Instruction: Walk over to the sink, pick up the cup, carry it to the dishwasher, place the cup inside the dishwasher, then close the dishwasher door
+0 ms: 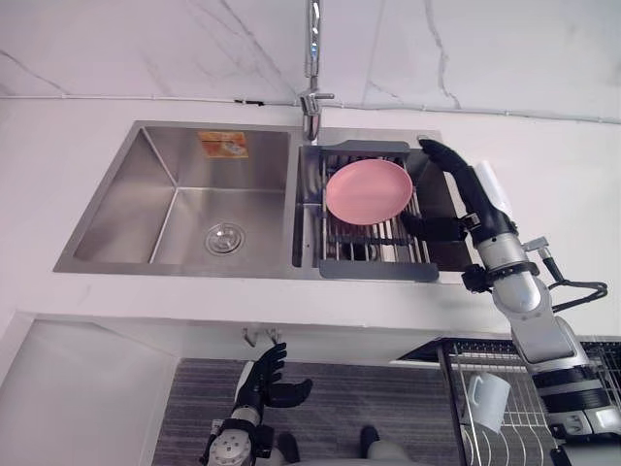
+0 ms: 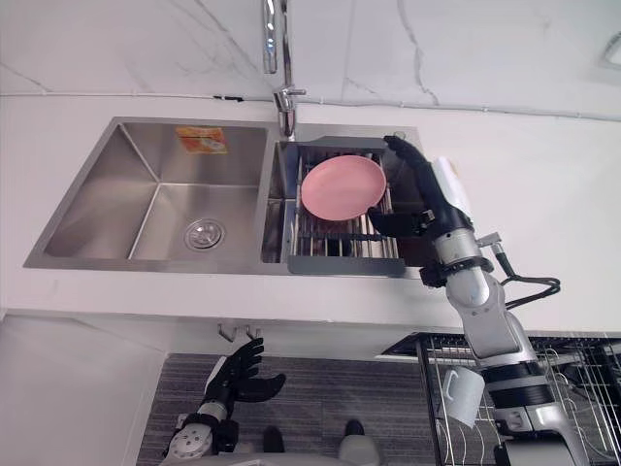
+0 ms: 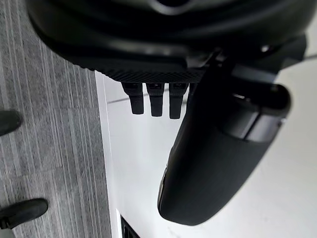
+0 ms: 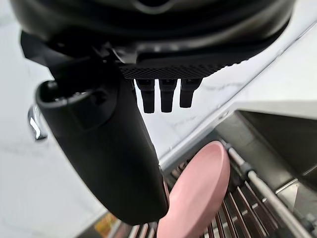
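A white cup (image 1: 488,399) sits mouth-down in the wire dishwasher rack (image 1: 582,354) at the lower right, below the counter edge. My right hand (image 1: 468,195) is stretched over the right end of the sink's dish rack (image 1: 374,254), open, with its thumb (image 4: 109,148) pointing toward a pink plate (image 1: 369,190) that leans in that rack. It holds nothing. My left hand (image 1: 268,381) hangs low in front of the cabinet, open and empty, its thumb (image 3: 218,163) standing out over the floor.
A steel double sink (image 1: 179,209) is set in the white counter (image 1: 572,184), with a drain (image 1: 224,237) in the left basin. The faucet (image 1: 312,68) rises behind the divider. Grey striped floor (image 1: 194,408) lies below the counter.
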You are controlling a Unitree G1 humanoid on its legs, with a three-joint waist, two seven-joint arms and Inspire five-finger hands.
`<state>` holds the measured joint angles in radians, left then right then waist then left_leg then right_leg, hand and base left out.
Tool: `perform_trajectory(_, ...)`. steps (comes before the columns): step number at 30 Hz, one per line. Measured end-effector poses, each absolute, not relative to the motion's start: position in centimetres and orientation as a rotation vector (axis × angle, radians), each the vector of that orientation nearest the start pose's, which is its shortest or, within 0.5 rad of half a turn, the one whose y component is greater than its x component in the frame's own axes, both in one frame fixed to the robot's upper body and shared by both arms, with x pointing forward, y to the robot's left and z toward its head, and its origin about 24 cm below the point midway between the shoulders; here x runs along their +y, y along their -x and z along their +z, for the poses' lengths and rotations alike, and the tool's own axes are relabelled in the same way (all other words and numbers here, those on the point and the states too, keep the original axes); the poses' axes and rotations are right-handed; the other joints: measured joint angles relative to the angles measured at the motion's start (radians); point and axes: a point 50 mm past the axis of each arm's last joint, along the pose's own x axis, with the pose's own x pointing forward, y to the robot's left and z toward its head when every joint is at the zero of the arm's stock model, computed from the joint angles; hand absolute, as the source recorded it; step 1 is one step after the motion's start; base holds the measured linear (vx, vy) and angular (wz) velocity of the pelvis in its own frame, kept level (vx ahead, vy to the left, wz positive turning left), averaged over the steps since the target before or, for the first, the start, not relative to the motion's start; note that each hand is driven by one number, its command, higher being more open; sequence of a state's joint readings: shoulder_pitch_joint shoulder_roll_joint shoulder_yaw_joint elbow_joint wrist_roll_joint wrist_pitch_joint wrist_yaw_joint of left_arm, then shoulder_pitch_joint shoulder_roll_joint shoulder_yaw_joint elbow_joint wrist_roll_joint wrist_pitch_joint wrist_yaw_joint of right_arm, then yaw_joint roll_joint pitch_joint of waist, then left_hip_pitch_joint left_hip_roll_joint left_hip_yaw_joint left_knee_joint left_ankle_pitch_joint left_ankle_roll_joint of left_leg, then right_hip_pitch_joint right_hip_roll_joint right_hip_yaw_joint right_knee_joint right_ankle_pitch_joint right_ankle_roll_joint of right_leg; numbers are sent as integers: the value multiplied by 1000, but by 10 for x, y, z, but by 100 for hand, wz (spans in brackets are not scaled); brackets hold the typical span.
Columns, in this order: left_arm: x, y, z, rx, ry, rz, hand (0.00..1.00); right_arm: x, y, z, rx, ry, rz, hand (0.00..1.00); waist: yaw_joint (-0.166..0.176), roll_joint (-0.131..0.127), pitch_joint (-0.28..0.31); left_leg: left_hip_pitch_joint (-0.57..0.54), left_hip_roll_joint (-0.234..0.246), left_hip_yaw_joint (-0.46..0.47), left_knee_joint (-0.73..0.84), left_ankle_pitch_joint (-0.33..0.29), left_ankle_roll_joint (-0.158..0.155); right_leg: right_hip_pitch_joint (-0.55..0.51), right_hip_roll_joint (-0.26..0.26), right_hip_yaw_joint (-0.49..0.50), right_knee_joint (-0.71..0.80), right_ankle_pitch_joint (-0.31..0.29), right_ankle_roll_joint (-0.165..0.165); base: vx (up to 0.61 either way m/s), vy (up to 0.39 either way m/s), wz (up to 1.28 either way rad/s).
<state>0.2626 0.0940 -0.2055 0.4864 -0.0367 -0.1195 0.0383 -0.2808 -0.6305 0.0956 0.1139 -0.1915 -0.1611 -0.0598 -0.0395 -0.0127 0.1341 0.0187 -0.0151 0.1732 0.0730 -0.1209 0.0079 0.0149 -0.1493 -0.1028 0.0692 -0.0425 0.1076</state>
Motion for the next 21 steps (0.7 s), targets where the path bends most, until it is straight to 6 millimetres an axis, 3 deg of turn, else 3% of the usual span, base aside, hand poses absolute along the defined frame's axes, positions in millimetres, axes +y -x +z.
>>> perform_trajectory(4,147,-134,-106,646,-72,-75,90,-228,-304,118,-255,866,76,90,1,1,0,-2,-5,-10,-12,19,-29,0,-6,-13,-2,5,7,-47,-6,9)
perform_trajectory(10,145,-130,-107,656,-71,-79,90,-237,-305,107,-191,930,78,90,-2,8,-5,-2,-8,-25,-52,63,-39,-2,-5,-21,-24,16,8,-97,-30,5)
perform_trajectory(14,140,-127,-108,660,-68,-97,90,-241,-309,112,-193,983,64,90,-3,20,-13,-1,-8,-32,-104,110,-27,-18,1,-27,-29,19,5,-149,-38,5)
perform_trajectory(17,140,-125,-108,667,-66,-96,90,-240,-312,112,-195,1040,65,90,-4,21,-14,1,4,-42,-143,133,0,-25,21,-32,-46,36,-13,-196,-33,2)
perform_trajectory(21,141,-122,-109,673,-67,-93,90,-241,-315,109,-182,1092,59,90,1,20,-15,-9,8,-46,-162,158,-3,-38,32,-33,-55,58,-24,-168,-4,3)
